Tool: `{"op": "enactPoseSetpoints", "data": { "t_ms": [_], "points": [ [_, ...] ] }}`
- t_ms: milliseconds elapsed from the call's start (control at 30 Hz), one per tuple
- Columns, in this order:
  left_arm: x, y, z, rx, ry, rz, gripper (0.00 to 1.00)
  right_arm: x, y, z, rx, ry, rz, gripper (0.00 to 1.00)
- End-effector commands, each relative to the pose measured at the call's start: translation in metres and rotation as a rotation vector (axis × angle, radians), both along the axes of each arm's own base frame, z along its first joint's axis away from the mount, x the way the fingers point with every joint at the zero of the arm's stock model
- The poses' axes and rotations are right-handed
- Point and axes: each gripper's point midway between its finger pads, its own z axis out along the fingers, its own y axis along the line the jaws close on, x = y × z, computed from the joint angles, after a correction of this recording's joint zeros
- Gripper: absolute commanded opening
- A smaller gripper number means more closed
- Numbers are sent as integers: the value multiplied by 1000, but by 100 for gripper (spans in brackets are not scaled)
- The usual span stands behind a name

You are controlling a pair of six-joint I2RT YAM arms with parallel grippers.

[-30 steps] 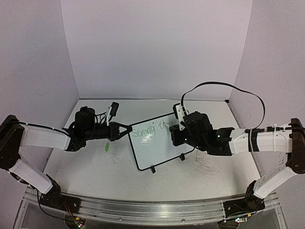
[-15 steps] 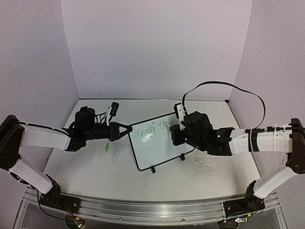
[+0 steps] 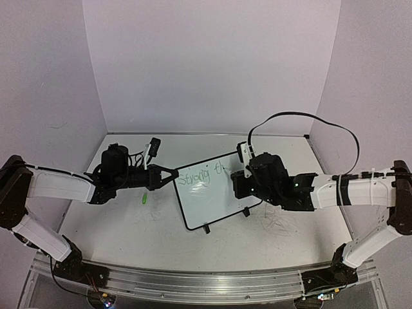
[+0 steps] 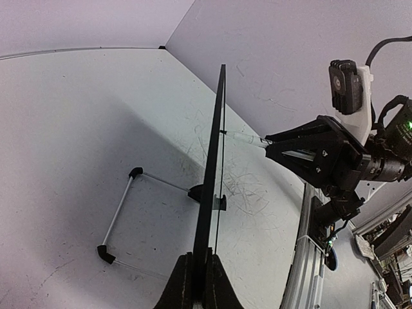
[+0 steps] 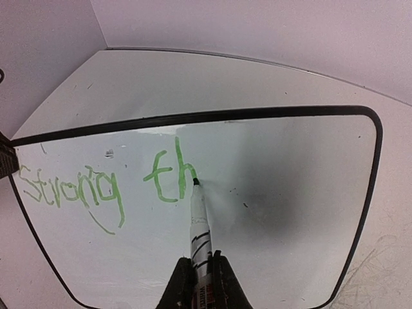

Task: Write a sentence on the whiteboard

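The whiteboard (image 3: 207,205) stands tilted at mid-table on its black feet. My left gripper (image 3: 172,174) is shut on its left edge. In the left wrist view the board (image 4: 215,154) shows edge-on, rising from between my closed fingers (image 4: 183,278). My right gripper (image 5: 201,262) is shut on a white marker (image 5: 198,225). The marker's tip touches the board (image 5: 290,193) at the end of the "h". The sentence (image 5: 109,183) reads "Strong th" in green, also visible from above as the sentence (image 3: 201,174).
A small green cap (image 3: 144,199) lies on the table left of the board. Grey scribble marks (image 3: 278,222) cover the table under the right arm. The board's wire stand (image 4: 119,215) rests behind it. Walls close in at the back and sides.
My right gripper has shifted slightly right and toward the near edge with the marker, and the "h" has been drawn after the "t". The left arm and the board have not moved.
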Motion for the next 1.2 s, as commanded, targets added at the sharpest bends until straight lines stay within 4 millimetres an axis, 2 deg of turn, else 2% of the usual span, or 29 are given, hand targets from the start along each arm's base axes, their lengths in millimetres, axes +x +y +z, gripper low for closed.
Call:
{"op": "enactPoseSetpoints", "data": {
  "t_ms": [0,233,333,367,433,500,533,567,700,867,1167],
  "points": [
    [5,-1,3,15,-17,4,0,-5,-11,-17,-33,50,-9,0],
    [4,-1,2,17,-16,4,0,-9,-13,-24,-39,71,-5,0],
    [4,0,1,19,-15,5,0,-7,-12,-14,-30,48,-2,0],
    [4,0,0,20,-16,5,0,-6,-10,-4,-17,28,3,0],
    [5,0,-1,24,-15,10,0,-6,-11,33,47,-33,9,0],
    [5,0,-2,25,-14,12,0,-11,-21,68,108,-104,6,0],
    [5,1,-2,25,-14,12,0,-14,-29,80,125,-139,3,0],
    [4,0,-2,26,-13,8,0,-16,-36,83,122,-162,2,0],
    [4,-1,-4,30,-14,-5,0,-12,-49,65,47,-156,-13,0],
    [4,-2,-4,30,-15,-5,0,-18,-38,65,48,-145,63,0],
    [5,-1,-7,37,-8,1,0,-13,-14,45,-4,-103,136,0]
  ]
}}
